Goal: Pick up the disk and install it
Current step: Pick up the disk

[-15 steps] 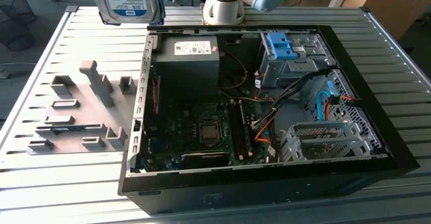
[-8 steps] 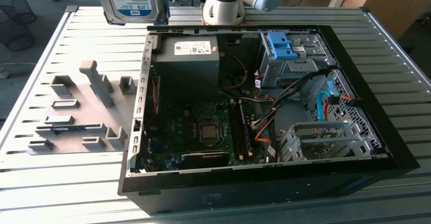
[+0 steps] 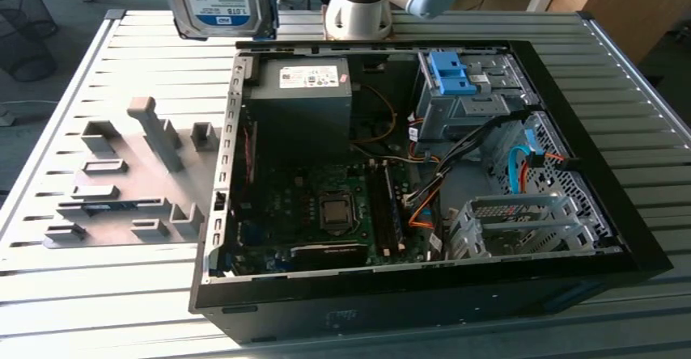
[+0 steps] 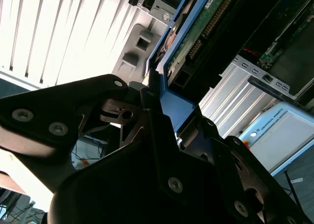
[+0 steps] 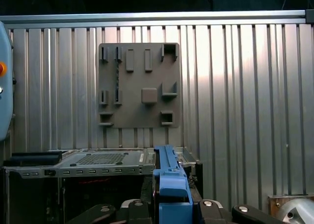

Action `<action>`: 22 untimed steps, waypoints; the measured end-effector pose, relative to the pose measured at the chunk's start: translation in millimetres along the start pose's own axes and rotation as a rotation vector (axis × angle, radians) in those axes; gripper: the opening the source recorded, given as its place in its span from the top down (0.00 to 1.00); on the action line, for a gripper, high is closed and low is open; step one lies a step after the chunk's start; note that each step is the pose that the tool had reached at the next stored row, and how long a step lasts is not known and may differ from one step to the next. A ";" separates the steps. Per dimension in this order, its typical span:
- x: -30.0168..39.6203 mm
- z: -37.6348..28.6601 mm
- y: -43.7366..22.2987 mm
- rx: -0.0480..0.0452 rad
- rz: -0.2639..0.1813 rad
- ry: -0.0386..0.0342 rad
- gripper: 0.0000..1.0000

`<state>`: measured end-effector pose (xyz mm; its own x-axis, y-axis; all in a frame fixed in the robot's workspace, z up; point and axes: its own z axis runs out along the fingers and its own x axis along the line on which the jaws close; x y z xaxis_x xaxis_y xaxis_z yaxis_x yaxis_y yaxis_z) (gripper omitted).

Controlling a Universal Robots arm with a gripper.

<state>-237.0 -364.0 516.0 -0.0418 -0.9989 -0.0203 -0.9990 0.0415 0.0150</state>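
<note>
Disk (image 3: 222, 3) is upright and raised over the far edge of the slatted metal table (image 3: 97, 310), label toward the exterior view. In both wrist views the jaws are clamped on its blue frame. An open computer case (image 3: 432, 310) and a grey fixture plate (image 3: 141, 185) rest on the table. A wire basket (image 3: 24, 27) stands on the floor beyond.

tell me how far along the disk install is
Pickup looks done: the disk is up in the air, clamped in the gripper by its blue frame. In hand: it hangs outside the open computer case. Left: the install itself; the disk is not yet in the case.
</note>
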 end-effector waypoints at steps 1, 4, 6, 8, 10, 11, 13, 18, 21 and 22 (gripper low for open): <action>0.0 0.0 -0.9 0.0001 0.000 -0.0001 0.63; -0.1 0.0 -3.4 0.0000 0.000 -0.0001 0.63; -0.2 0.0 -5.1 0.0000 0.000 0.0000 0.63; -0.3 0.0 -6.6 0.0000 0.000 0.0000 0.63; -0.3 -0.1 -7.9 0.0000 0.000 0.0000 0.63; -0.4 -0.1 -8.5 0.0000 0.000 0.0000 0.63; -0.4 -0.1 -9.5 0.0000 0.000 0.0000 0.63; -0.6 -0.1 -15.2 0.0000 0.000 -0.0001 0.63; -0.9 -0.1 -21.5 0.0001 0.000 -0.0001 0.63; -1.0 -0.2 -23.4 0.0000 0.000 0.0000 0.63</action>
<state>-213.6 -364.0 515.9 -0.0418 -0.9989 -0.0203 -0.9990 0.0415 0.0150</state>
